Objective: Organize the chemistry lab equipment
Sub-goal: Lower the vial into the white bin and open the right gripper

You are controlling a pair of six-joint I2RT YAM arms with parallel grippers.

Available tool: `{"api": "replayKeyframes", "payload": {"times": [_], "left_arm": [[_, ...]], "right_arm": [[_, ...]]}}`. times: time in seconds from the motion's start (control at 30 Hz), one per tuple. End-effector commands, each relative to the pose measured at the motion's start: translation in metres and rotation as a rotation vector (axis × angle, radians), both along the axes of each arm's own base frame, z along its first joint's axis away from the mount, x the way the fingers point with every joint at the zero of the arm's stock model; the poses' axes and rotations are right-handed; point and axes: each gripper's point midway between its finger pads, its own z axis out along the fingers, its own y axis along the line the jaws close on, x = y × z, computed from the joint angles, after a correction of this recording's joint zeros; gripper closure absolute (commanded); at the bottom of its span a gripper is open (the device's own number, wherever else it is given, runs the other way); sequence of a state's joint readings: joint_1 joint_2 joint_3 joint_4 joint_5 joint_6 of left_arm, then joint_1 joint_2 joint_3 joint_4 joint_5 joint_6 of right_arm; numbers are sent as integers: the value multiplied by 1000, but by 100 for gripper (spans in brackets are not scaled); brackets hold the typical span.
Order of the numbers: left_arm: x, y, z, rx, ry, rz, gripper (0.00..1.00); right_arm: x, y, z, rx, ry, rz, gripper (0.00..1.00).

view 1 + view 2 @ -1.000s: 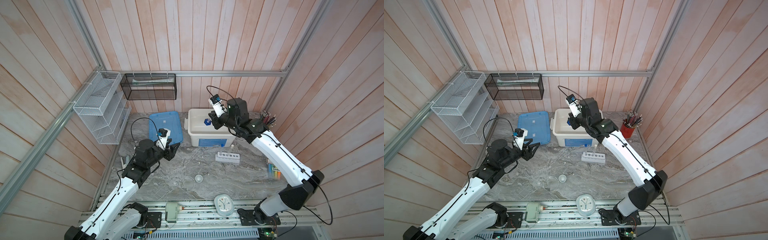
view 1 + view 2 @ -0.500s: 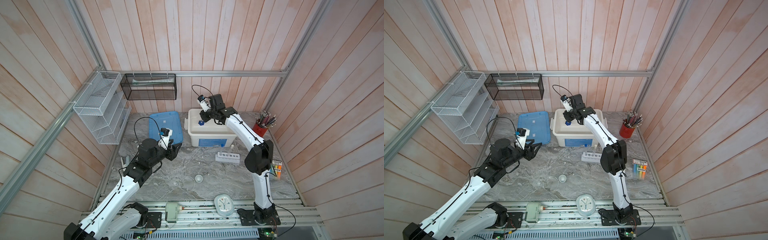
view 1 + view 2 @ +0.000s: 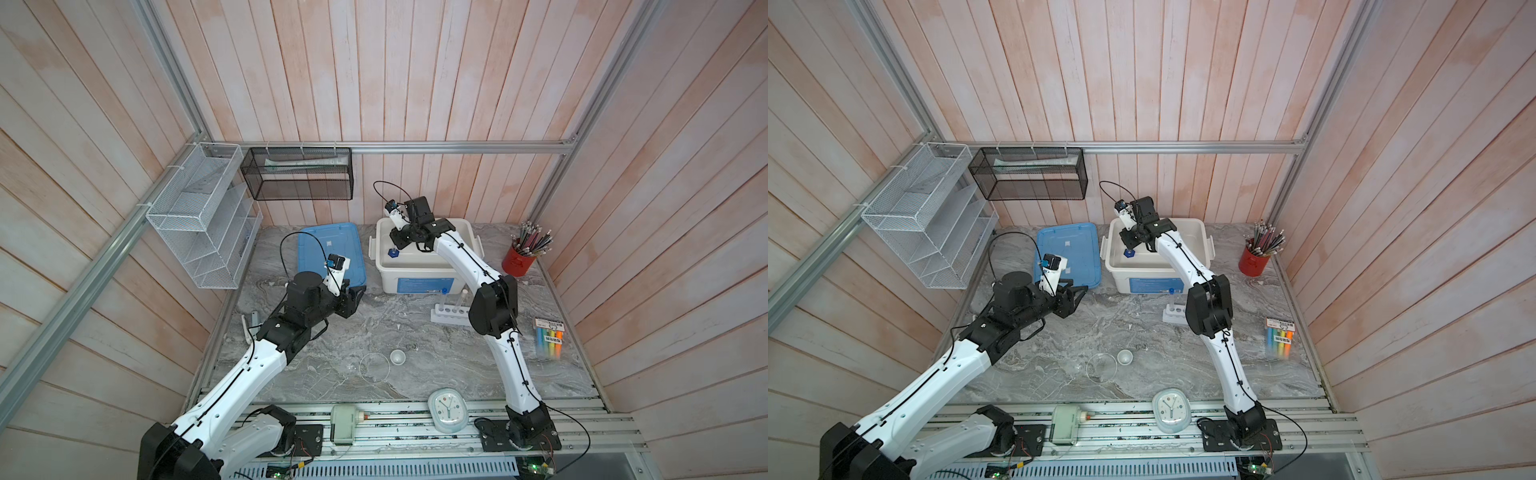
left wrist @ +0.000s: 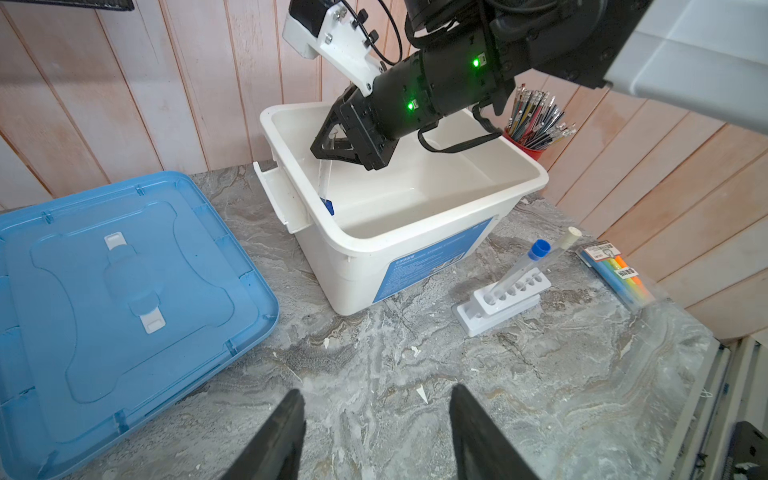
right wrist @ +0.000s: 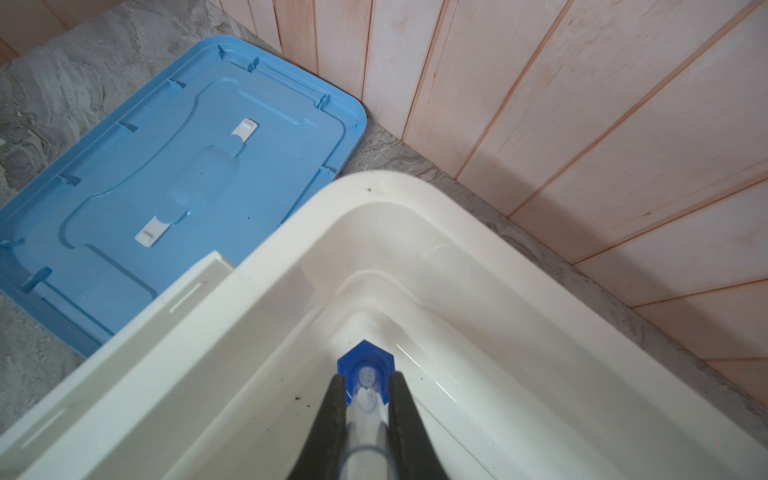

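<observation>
- Right wrist view: the right gripper (image 5: 368, 376) has both fingers closed in on the clear cylinder (image 5: 365, 357). It's pinching the see-through wall near the other end, well above the blue hex base.
- The cylinder is inside the white bin (image 5: 291, 232), down in the corner nearest the blue lid (image 5: 166, 166). Can't tell if the base actually touches the bin floor.
- Which way it points: blue base down, other end up between the fingers. In the left wrist view the cylinder (image 4: 325, 183) hangs below the jaws with its long axis close to upright, just a slight lean.
- What's in the way: bin walls sit close on two sides of the base, and in both top views the right arm stretches across the bin opening.
- The left gripper (image 4: 376, 390) is spread open with nothing in it. It hovers over bare table (image 4: 415, 365) in front of the bin and beside the lid.
- The rack (image 4: 503, 303) sits on the table just in front of the bin. The blue-capped tube (image 4: 519, 270) and white-capped tube (image 4: 559, 249) stand in it, both leaning the same way.
- In a top view the right arm's elbow covers one end of the rack (image 3: 444, 318).
- The bowl (image 3: 397, 356) and glass vessel (image 3: 374, 367) sit just beside each other nearer the front, well apart from both grippers.
- The pencil cup (image 3: 517, 262) is by the back wall to the bin's right. The marker pack (image 3: 549, 336) is along the right edge and the clock (image 3: 447, 409) is on the front rail.
</observation>
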State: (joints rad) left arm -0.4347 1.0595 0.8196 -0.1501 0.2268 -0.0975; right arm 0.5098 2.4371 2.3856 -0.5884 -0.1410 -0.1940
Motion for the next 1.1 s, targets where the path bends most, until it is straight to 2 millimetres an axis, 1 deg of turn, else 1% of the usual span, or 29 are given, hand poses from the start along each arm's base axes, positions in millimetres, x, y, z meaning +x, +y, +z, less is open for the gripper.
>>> {"api": "replayKeyframes", "payload": {"times": [0.0, 0.23, 0.43, 0.67, 0.87, 1.07], "left_arm": [[5, 2, 16, -5, -38, 5, 42], [7, 10, 13, -2, -27, 21, 42], [9, 11, 13, 15, -36, 14, 42], [9, 13, 10, 15, -31, 19, 42], [9, 15, 8, 19, -28, 25, 42], [9, 18, 7, 18, -28, 30, 42]], "right_arm": [[3, 8, -7, 24, -17, 4, 98], [9, 9, -24, 24, -19, -11, 98], [13, 12, -31, 23, -29, -16, 98], [12, 16, -46, 5, -17, -14, 98], [13, 19, -52, 3, -12, -11, 96], [15, 20, -54, 2, -11, -15, 93]]}}
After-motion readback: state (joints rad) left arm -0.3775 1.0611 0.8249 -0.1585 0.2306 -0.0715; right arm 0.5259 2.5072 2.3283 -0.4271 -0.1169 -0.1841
